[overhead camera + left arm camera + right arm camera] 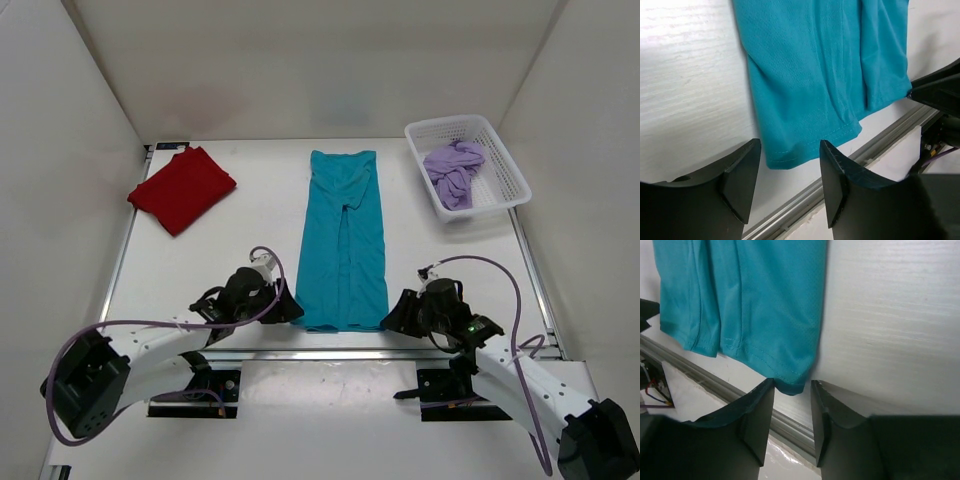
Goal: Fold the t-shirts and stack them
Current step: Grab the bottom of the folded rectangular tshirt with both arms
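teal t-shirt [343, 245] is lying flat mid table [250, 230], folded lengthwise into a long narrow strip w/ the hem end toward the arms, right by the metal rail [885, 142] at the near edge. left gripper [291, 312] is down low at the hem's left corner. in the left wrist cam its fingers [742, 175] are spread wide, the hem corner sits just past the tips, nothing pinched. right gripper [391, 318] is at the other hem corner, mirror pose. its fingers [760, 412] are apart too but w/ a tighter gap, and the cloth corner sits right at the mouth of that gap. doesn't look clamped from this angle, there's daylight between the tips. red t-shirt [182, 188] is folded into a neat rectangle at the far left, turned at an angle, well apart from the teal one. lavender t-shirt [454, 172] is crumpled in a heap inside the white mesh basket [450, 122] at the far right corner.
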Robot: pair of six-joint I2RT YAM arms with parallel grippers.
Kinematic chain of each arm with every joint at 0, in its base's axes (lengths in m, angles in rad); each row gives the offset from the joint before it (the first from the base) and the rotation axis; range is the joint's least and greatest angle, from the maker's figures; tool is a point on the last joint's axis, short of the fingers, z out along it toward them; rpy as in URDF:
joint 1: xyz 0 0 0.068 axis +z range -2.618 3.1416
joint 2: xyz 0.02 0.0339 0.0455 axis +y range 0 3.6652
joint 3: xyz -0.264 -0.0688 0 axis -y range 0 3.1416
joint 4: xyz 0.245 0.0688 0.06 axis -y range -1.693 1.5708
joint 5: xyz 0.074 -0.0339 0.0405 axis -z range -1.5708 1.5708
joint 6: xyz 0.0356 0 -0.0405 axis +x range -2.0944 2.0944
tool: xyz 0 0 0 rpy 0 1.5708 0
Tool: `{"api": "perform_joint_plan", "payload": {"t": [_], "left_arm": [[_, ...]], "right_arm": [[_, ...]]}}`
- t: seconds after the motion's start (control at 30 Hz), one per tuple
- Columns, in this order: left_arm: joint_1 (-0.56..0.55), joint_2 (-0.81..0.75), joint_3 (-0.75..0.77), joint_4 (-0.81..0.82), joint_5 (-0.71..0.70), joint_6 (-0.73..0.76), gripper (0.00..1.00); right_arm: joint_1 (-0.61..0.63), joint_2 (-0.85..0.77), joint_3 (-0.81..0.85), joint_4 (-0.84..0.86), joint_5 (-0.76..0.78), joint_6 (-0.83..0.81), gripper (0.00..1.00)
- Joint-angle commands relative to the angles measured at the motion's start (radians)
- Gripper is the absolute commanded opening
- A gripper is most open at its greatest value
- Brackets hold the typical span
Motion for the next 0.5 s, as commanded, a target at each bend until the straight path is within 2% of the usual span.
{"api": "perform_joint_plan", "payload": {"t": [0.0,0.1,0.17,0.2,0.27,0.3,0.37,0.4,0.47], "left_arm": [[-0.023,0.019,0.027,-0.013,0.016,-0.01,0.61],[-0.074,0.137,0.043,0.01,0.019,-0.007,0.57],[-0.097,0.181,0.047,0.034,0.029,-0.006,0.44],[-0.097,0.197,0.044,0.025,0.029,0.002,0.42],[-0.106,0.195,0.031,0.039,0.013,-0.01,0.29],[-0.106,0.177,0.019,0.043,0.013,-0.021,0.26],[-0.126,0.148,0.001,0.03,-0.019,-0.036,0.16],[-0.14,0.122,0.011,0.016,-0.046,-0.044,0.13],[-0.177,0.064,-0.001,-0.033,-0.063,-0.064,0.09]], "right_arm": [[-0.024,0.008,-0.017,0.055,-0.053,0.022,0.33],[-0.016,0.006,-0.02,0.053,-0.04,0.031,0.23],[-0.01,0.012,-0.015,0.058,-0.048,0.025,0.16],[-0.001,0.015,-0.017,0.061,-0.044,0.025,0.11],[0.005,0.024,-0.006,0.058,-0.033,0.016,0.04],[0.016,0.037,0.003,0.057,-0.022,0.015,0.0],[0.068,0.037,0.025,0.021,0.002,0.018,0.0],[0.094,0.031,0.026,0.009,0.024,0.031,0.0],[0.221,-0.004,0.026,-0.049,0.068,0.106,0.0]]}}
